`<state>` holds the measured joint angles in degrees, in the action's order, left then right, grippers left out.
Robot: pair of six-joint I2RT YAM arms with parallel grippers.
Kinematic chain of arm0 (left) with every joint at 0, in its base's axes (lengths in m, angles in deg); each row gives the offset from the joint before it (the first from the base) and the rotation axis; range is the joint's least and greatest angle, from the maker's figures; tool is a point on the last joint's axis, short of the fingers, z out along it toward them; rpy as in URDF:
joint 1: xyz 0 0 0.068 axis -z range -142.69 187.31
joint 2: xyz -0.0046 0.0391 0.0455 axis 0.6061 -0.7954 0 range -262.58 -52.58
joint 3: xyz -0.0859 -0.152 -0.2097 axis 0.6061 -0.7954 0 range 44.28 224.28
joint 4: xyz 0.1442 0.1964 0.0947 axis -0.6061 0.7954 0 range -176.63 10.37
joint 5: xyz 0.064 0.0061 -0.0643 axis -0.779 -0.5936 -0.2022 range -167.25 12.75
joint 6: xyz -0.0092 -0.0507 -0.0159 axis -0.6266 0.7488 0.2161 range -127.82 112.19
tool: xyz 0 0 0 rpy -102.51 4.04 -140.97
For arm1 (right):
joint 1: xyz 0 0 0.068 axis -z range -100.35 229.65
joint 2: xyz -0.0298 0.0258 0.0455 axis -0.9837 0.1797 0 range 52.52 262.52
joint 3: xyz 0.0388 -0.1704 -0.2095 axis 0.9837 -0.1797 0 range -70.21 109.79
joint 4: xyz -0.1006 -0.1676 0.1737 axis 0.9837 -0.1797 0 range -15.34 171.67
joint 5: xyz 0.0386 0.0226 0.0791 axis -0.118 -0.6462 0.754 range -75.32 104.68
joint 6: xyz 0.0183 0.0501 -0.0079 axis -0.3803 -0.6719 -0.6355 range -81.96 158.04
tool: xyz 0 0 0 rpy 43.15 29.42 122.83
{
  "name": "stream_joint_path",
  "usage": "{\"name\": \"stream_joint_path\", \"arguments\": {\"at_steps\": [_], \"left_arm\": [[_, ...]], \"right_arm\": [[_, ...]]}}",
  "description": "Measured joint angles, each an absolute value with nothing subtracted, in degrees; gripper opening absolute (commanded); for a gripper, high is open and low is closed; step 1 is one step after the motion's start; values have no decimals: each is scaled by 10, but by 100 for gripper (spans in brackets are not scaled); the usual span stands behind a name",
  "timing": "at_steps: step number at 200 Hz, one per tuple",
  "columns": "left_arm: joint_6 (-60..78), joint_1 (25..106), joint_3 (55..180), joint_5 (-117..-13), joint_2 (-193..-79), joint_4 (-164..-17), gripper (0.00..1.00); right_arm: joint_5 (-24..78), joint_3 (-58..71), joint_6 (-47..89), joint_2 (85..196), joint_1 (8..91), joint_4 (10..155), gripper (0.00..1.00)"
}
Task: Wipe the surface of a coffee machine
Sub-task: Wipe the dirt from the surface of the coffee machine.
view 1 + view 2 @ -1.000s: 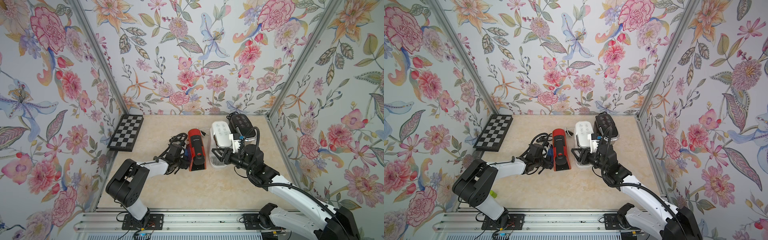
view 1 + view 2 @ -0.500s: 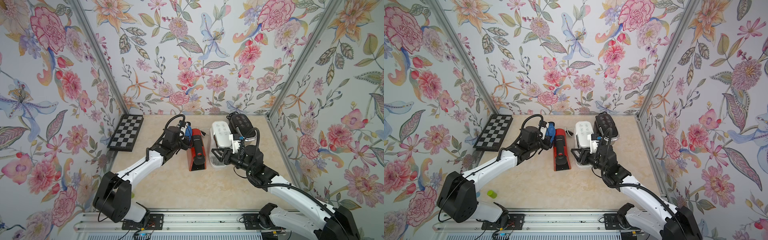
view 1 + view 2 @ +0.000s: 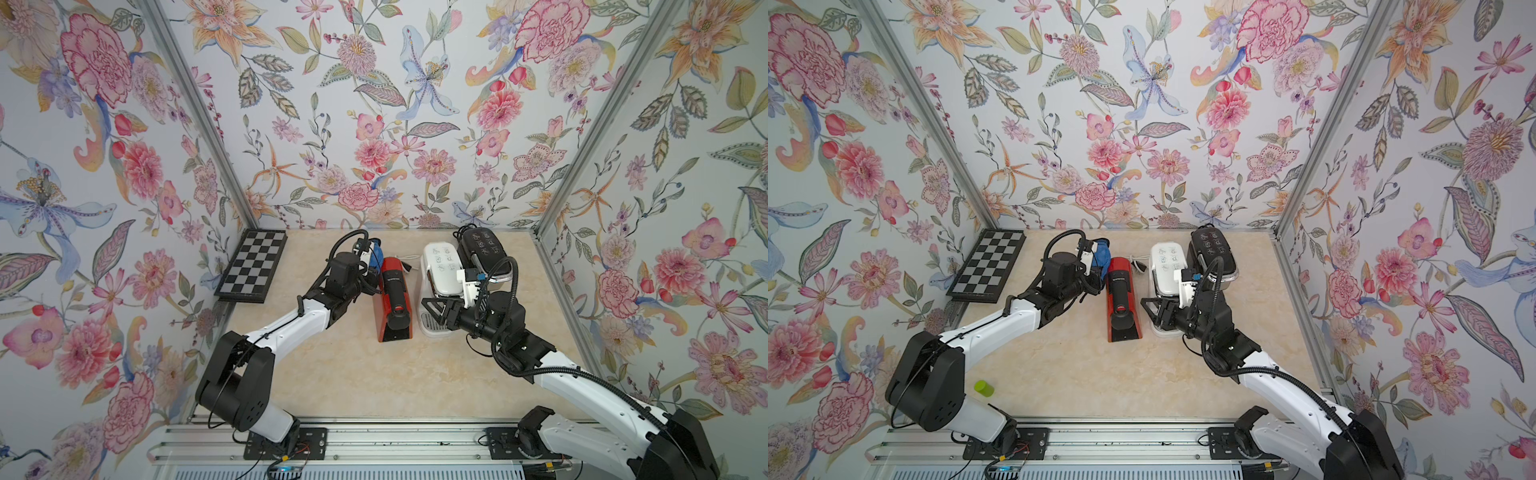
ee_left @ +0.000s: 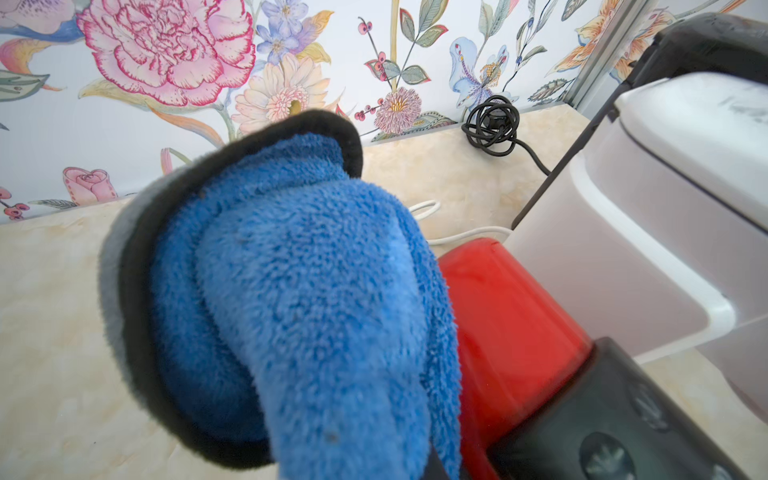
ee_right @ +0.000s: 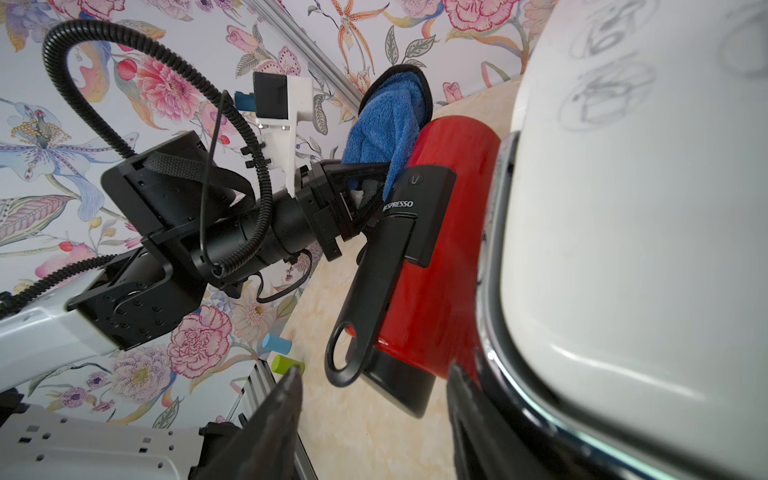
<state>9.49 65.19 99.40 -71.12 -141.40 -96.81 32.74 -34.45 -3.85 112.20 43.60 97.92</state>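
left end effector (image 3: pixel 370 272) moved rearward along red coffee machine (image 3: pixel 391 269), pinching blue cloth (image 3: pixel 377 257); right end effector (image 3: pixel 438 311) spread, unmoved.

Three walls (image 3: pixel 374 104) enclose the workspace, all papered in a pale floral print of pink, orange and blue blooms with green leaves. Silver metal posts (image 3: pixel 198 112) run up the two back corners. The surface (image 3: pixel 374 374) is cream with a marbled pattern, evenly lit. A ribbed aluminium rail (image 3: pixel 395 440) edges the front.
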Motion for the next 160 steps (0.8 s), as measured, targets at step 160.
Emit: {"name": "stream_joint_path", "arguments": {"at_steps": [160], "left_arm": [[177, 676, 771, -609, -1375, -1001, 0]], "right_arm": [[297, -373, -49, 1140, 428, 975, 57]]}}
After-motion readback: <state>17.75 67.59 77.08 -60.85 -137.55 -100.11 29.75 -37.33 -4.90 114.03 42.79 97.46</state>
